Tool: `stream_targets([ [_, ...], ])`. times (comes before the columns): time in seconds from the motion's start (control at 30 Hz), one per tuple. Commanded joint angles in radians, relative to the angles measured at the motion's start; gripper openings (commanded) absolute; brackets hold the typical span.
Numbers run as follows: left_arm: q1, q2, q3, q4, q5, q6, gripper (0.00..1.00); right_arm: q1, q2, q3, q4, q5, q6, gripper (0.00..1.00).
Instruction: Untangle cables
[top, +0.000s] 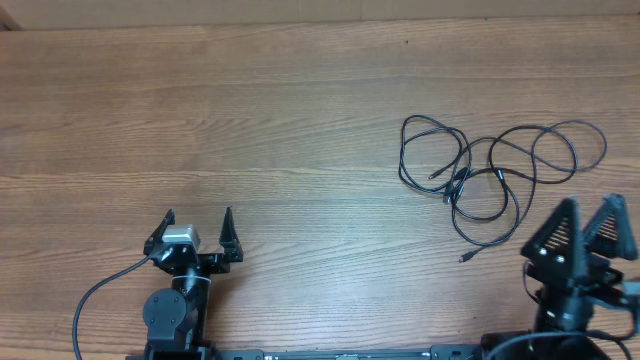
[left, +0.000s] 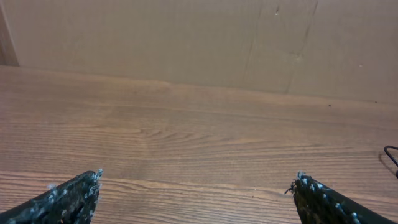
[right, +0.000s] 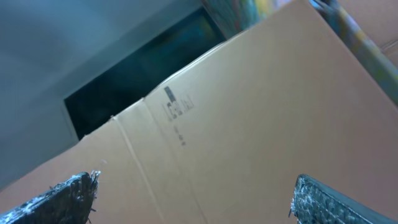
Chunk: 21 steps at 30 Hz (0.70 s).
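Overhead: the cables (top: 458, 183) lie on the right half of the wooden table (top: 250, 120), about midway between its far and near edges. They are thin black cords in loose overlapping loops, bunched at a small knot where plug ends meet. One plug end trails toward the table's near edge. The left gripper (top: 198, 212) sits by the near edge on the table's left half, jaws spread wide and empty, well apart from the cables. The right gripper (top: 592, 201) stands at the table's near right corner, jaws likewise spread and gripping nothing, just on the near side of the loops without touching them.

Left wrist: the jaws show at the two lower corners with only bare table between them. At the table's right side a short bend of cable (left: 392, 154) enters the picture. A plain cardboard wall (left: 186, 43) rises along the table's far edge, with no writing on it.

Right wrist: this camera shows none of the table. Between the parted jaws is a cardboard box (right: 261, 130) bearing a small dark printed mark (right: 177, 107), too blurred to read, and beside it a dark opening (right: 143, 68).
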Motion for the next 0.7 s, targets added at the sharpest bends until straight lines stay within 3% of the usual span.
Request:
stream_targets([
  [0.0, 0.004, -0.011, -0.003, 0.001, 0.010, 0.001, 1.00, -0.001, -0.008, -0.091, 0.094, -0.059, -0.068, 1.00],
  [0.27, 0.004, -0.011, -0.003, 0.001, 0.010, 0.001, 1.00, -0.001, -0.008, -0.288, 0.218, -0.070, -0.069, 1.00],
  [0.53, 0.004, -0.011, -0.003, 0.001, 0.010, 0.001, 0.99, -0.001, -0.008, -0.285, -0.111, -0.077, -0.124, 1.00],
  [0.67, 0.004, -0.011, -0.003, 0.001, 0.010, 0.001, 1.00, -0.001, -0.008, -0.285, -0.291, -0.138, -0.270, 1.00],
])
